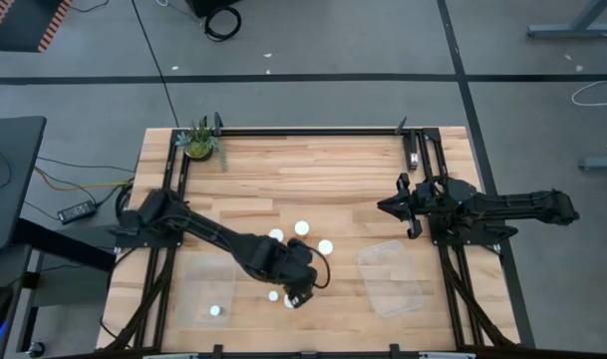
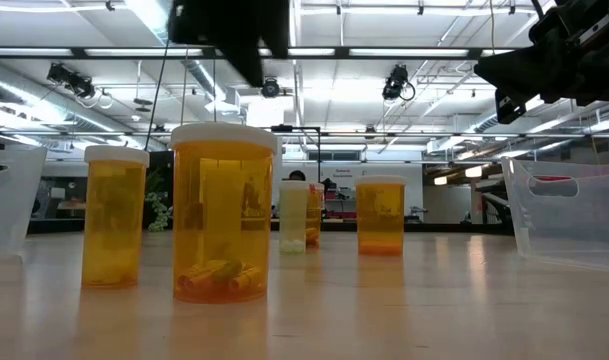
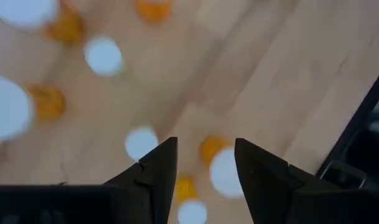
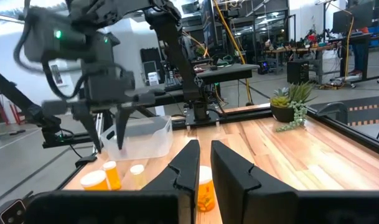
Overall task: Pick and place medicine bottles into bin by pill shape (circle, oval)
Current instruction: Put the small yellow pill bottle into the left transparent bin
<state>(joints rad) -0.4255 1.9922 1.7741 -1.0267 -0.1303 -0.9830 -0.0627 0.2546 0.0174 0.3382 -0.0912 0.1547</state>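
Several small orange medicine bottles with white caps stand on the wooden table (image 1: 313, 179): three caps near the middle (image 1: 302, 228) and two nearer the front (image 1: 274, 295). One cap (image 1: 215, 310) shows inside the clear left bin (image 1: 193, 289). My left gripper (image 1: 301, 289) is open and points down above the front bottles. In the left wrist view two bottles show in the gap between the fingers (image 3: 205, 155), which are clear of them. My right gripper (image 1: 388, 206) is shut and empty, up at the table's right side.
A clear empty bin (image 1: 393, 277) lies at the front right. A green potted plant (image 1: 199, 143) stands at the far left corner. Black rails (image 1: 423, 160) run along the table's sides. In the low view, bottles (image 2: 224, 215) stand close to the camera.
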